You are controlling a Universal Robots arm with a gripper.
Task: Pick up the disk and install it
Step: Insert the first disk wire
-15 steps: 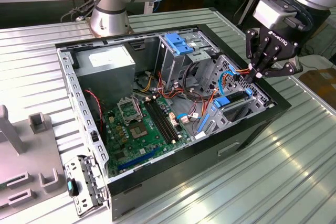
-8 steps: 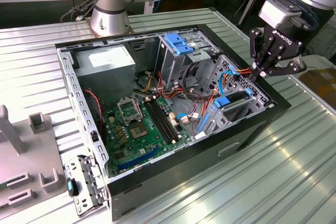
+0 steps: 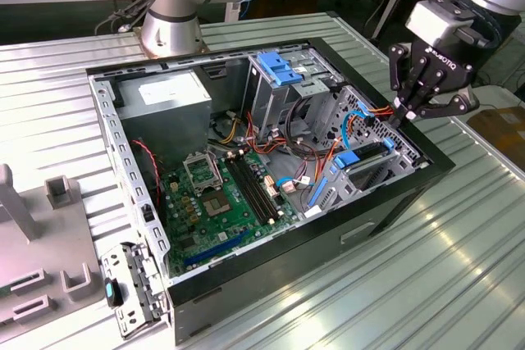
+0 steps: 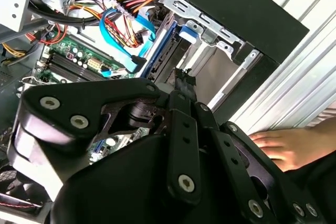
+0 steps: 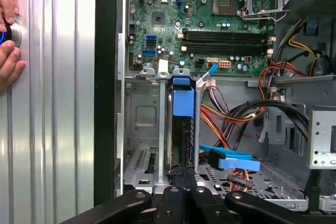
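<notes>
The disk (image 5: 181,135) stands on edge in a slot of the grey drive cage (image 5: 139,124) inside the open computer case, and its blue carrier rail (image 5: 182,100) shows along the near edge. In the exterior view the disk (image 3: 367,153) sits at the case's right end. My gripper (image 3: 406,115) hangs just above that end of the cage with its fingers drawn together to a point. In both wrist views the gripper (image 5: 182,179) (image 4: 184,77) is at the disk's outer end, with nothing seen between the fingers. Whether the tips touch the disk is hidden.
Orange and blue cables (image 5: 231,158) lie right beside the slot. The motherboard (image 3: 230,194) covers the case floor, and a blue bracket (image 3: 279,67) tops the tall cage at the back. A person's hand (image 5: 8,40) rests on the ribbed table outside the case wall. A grey fixture (image 3: 49,227) stands at the exterior view's left.
</notes>
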